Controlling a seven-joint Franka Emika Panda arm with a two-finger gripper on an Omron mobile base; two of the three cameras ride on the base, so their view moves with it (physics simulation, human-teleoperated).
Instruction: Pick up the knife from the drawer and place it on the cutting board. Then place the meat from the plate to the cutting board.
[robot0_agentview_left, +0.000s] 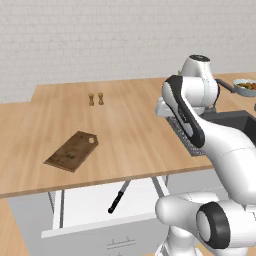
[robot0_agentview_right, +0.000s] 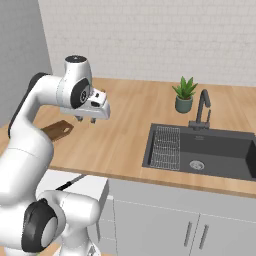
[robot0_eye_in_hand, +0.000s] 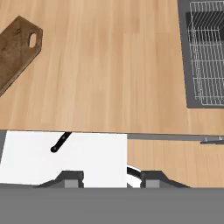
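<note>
While your gripper (robot0_eye_in_hand: 105, 178) hangs parted and empty, the knife (robot0_eye_in_hand: 60, 142) lies left of its jaws in the drawer (robot0_eye_in_hand: 87, 157), beyond it the cutting board (robot0_eye_in_hand: 15, 48).

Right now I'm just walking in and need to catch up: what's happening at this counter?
The robot arm's claw hangs above the wooden counter, holding nothing. The drawer below is pulled open, with the knife lying inside, partly under the counter's edge. The cutting board sits bare on the counter to the left. No knife pickup has begun yet.
</note>
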